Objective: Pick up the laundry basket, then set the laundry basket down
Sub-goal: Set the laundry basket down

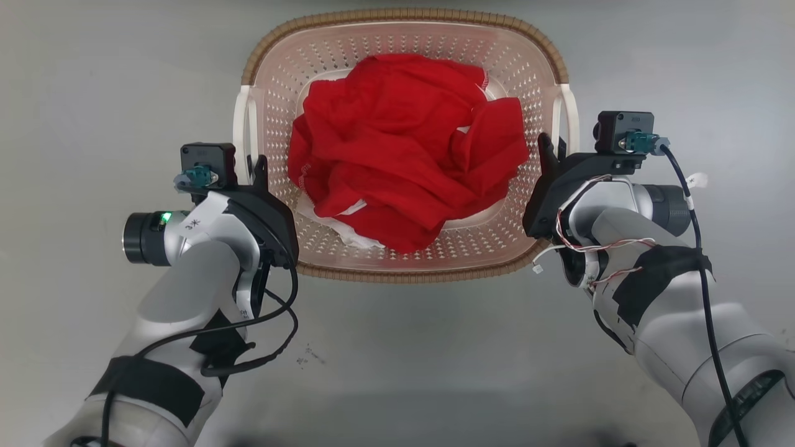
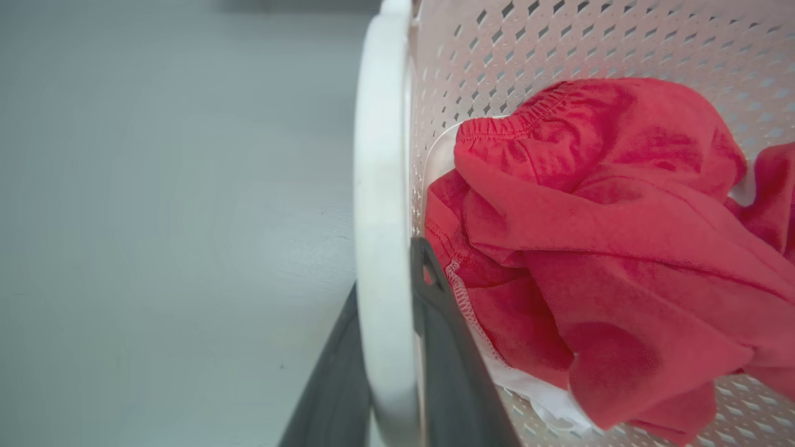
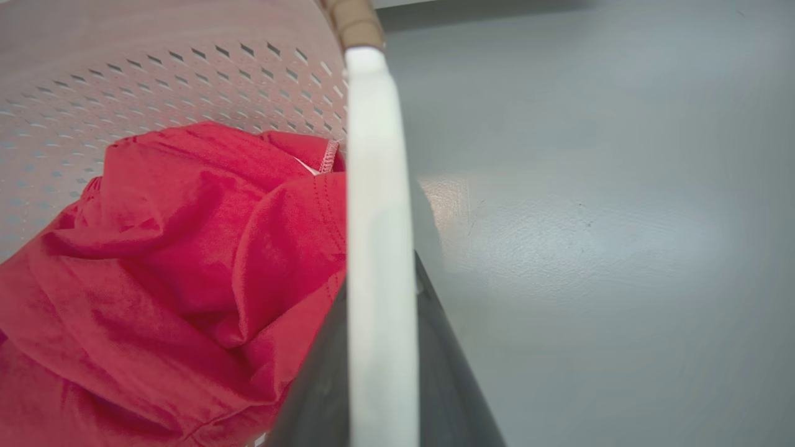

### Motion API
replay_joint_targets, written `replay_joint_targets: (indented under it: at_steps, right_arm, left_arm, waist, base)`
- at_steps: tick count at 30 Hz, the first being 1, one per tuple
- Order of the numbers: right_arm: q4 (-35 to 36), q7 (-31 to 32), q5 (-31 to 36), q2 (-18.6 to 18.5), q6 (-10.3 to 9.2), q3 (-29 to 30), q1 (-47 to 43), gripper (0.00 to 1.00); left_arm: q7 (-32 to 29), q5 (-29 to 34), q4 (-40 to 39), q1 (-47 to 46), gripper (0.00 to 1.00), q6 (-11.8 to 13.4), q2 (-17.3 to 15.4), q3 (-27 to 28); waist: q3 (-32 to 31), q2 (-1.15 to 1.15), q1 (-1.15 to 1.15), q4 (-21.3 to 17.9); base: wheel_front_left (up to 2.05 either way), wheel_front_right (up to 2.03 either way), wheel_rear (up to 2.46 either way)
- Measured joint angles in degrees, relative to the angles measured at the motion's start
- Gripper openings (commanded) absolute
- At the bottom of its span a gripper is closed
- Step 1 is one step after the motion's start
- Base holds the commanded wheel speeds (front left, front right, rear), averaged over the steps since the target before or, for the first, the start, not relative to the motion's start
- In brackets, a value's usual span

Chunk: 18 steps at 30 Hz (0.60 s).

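Note:
The laundry basket point(image 1: 404, 17) is pale pink and perforated, with a brown rim, and sits top centre in the head view over the grey floor. It holds crumpled red clothing point(image 1: 404, 167) over something white. My left gripper point(image 1: 254, 174) is shut on the basket's left white handle point(image 1: 241, 124). In the left wrist view the fingers point(image 2: 441, 347) straddle that handle point(image 2: 382, 186). My right gripper point(image 1: 549, 155) is shut on the right white handle point(image 1: 570, 118), and its dark fingers point(image 3: 447, 372) flank the handle point(image 3: 376, 186). I cannot tell whether the basket touches the floor.
Bare grey floor point(image 1: 93, 93) surrounds the basket on all sides. My pale forearms with black cables point(image 1: 702, 248) reach in from the lower corners. Red fabric point(image 2: 590, 217) lies close to the inner left finger, and red fabric point(image 3: 186, 248) lies near the right handle.

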<state>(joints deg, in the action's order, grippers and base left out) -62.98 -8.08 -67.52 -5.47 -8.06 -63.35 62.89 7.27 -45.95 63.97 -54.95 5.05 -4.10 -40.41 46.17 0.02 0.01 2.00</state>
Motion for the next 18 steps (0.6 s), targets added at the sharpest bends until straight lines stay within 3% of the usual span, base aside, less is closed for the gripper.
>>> replay_joint_targets:
  at_steps: [18]
  right_arm:
    - [-0.22, -2.77, 1.03, -0.03, 0.0, -0.33, 4.71, 0.0]
  left_arm:
    - [3.83, 0.99, 0.94, -5.01, 0.0, -0.01, -0.41, 0.34]
  waist:
    - [7.28, 0.0, -0.01, 0.05]
  base:
    - [0.0, 0.0, 0.0]
